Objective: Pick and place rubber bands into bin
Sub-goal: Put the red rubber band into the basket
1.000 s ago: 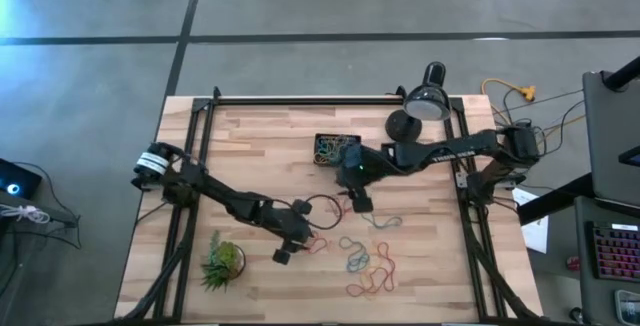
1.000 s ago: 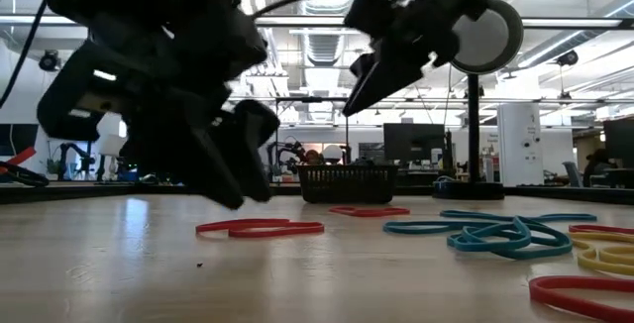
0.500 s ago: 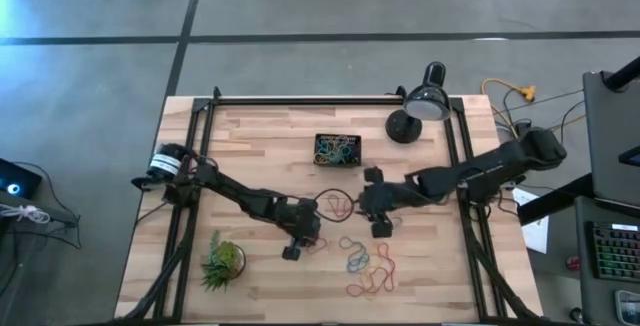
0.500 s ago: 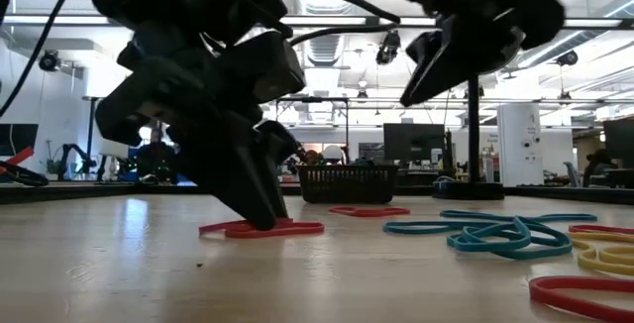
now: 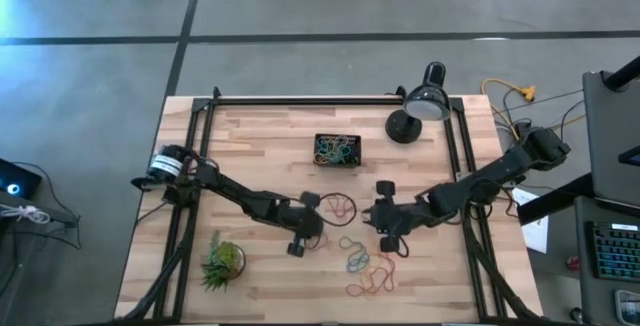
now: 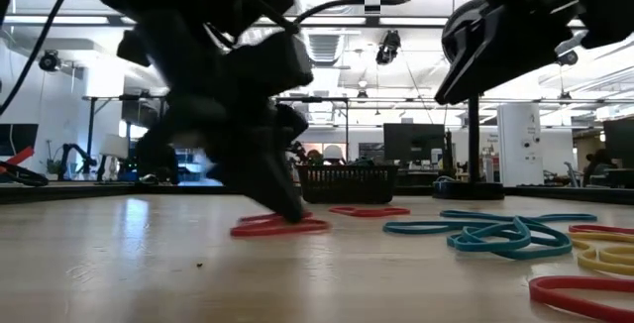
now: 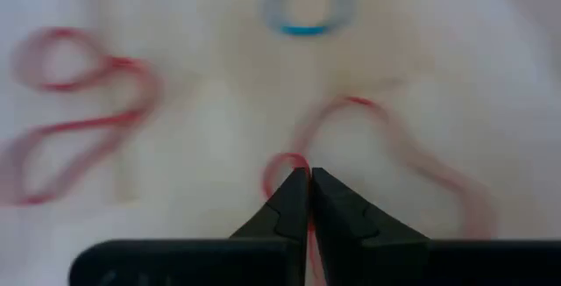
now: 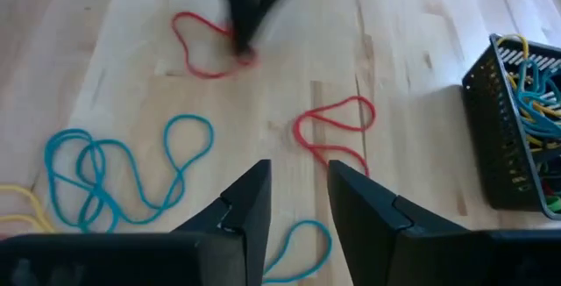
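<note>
Now grasp step: left gripper point(image 7: 308, 174) fingers pinched shut on red rubber band point(image 7: 368, 132) on table, mid-front. Right gripper point(image 8: 296, 200) half-open, empty. Next: lift, carry to bin point(image 5: 337, 150).

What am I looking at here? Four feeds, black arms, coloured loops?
Two dark robot arms work at a pale wooden table. One camera looks down, one sits at table height, one rides each wrist. Loose thin elastic rubber bands lie scattered; more fill the small black slotted bin. A spiky green plant and black desk lamp stand aside. The left end effector is shut on a red rubber band. The right end effector hovers part-open above, holding nothing.
</note>
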